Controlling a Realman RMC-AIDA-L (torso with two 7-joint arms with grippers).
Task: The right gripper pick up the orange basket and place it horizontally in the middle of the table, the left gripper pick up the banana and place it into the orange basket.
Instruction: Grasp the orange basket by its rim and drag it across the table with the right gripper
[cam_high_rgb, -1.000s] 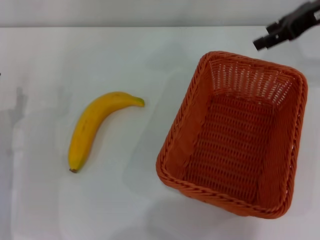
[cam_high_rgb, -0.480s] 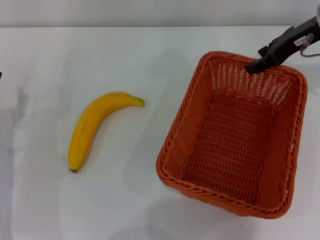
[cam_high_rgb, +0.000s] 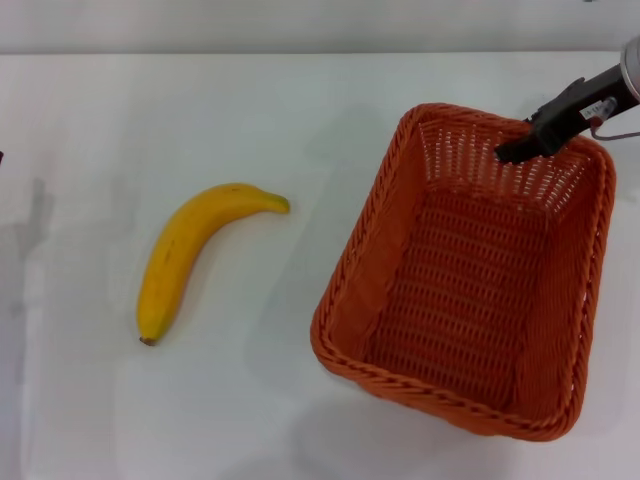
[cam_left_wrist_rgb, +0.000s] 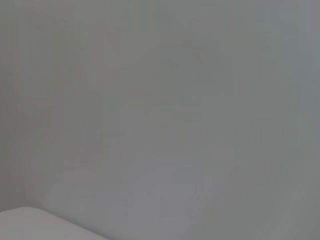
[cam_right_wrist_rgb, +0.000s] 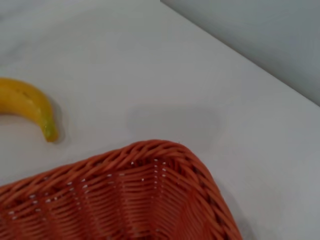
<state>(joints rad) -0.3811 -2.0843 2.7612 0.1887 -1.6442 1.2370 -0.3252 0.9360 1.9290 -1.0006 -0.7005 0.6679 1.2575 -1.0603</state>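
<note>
Orange basket (cam_high_rgb: 470, 275) sits on the desk's (cam_high_rgb: 300, 100) right side, our right end effector (cam_high_rgb: 512, 150) dipped just inside its far rim, presumably to grip that wall; it is partly open, but we cannot tell whether it is moving. One banana (cam_high_rgb: 188, 253) lies apart, leftward. Our left end effector is out of view.

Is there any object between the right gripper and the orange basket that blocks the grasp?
Nothing visible does. The right gripper is at the far rim of the orange basket. The banana lies apart on the table.
</note>
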